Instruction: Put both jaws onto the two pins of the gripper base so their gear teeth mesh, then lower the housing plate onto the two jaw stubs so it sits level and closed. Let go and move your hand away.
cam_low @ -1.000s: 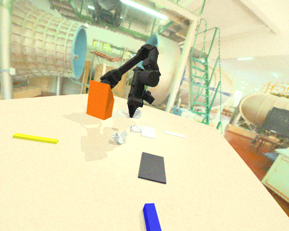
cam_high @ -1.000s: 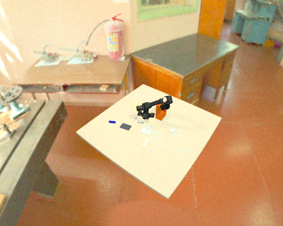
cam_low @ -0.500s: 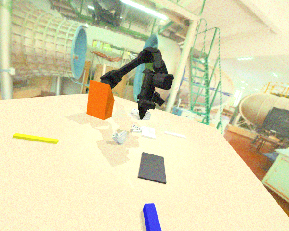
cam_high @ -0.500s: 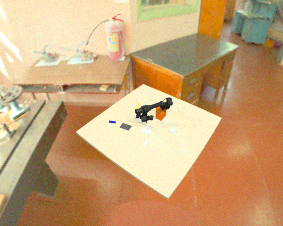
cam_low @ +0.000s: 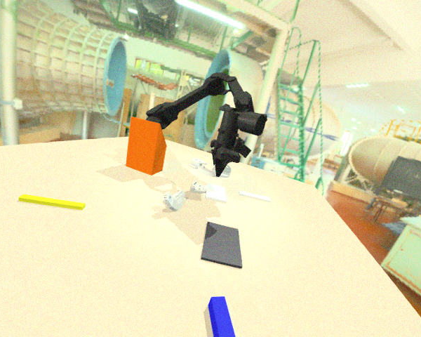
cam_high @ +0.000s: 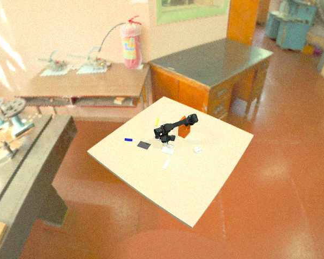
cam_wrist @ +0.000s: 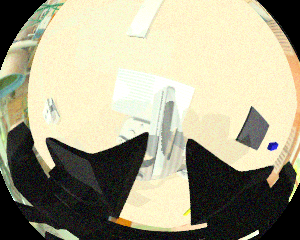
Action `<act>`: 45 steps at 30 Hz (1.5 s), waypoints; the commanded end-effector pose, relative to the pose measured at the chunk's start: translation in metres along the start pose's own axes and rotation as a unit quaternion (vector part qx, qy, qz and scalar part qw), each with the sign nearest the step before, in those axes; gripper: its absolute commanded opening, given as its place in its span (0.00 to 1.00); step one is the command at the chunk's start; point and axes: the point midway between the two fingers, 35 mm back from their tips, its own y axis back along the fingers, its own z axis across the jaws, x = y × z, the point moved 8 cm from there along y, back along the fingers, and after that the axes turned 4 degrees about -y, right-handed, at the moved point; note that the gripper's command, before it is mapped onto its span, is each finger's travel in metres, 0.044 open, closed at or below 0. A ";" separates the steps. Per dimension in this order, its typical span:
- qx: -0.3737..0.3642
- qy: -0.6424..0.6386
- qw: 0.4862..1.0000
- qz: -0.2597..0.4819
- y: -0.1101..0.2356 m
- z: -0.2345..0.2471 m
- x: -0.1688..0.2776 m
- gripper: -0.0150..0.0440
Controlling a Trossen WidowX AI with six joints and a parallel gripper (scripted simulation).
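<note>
My gripper [cam_low: 218, 174] [cam_wrist: 168, 138] is shut on a pale grey-white jaw [cam_wrist: 162, 120] [cam_low: 224, 171], which stands edge-on between the fingertips, above the table. The white gripper base [cam_wrist: 135, 128] [cam_low: 197, 187] lies beside a flat white rectangle; round raised parts show on it, and the held jaw covers part of it in the wrist view. Another pale part [cam_low: 174, 200], seemingly the other jaw, sits on the table apart from the base and is mostly hidden in the wrist view. A small white part [cam_high: 197, 149] [cam_low: 198, 163] [cam_wrist: 51, 112] lies farther off; whether it is the housing plate is unclear.
The white rectangle [cam_high: 167, 150] [cam_low: 216, 192] [cam_wrist: 132, 91] adjoins the base. A white bar [cam_high: 166, 163] [cam_low: 254, 196], a dark plate [cam_high: 143, 144] [cam_low: 222, 244], a blue bar [cam_high: 128, 139], a yellow bar [cam_low: 51, 201] and an orange block [cam_low: 144, 147] also stand or lie on the table.
</note>
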 end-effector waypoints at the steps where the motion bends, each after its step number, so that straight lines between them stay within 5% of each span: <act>1: -0.001 -0.003 1.000 -0.002 0.000 0.000 -0.002 0.48; 45: -0.001 -0.005 1.000 -0.002 -0.012 0.001 -0.004 0.48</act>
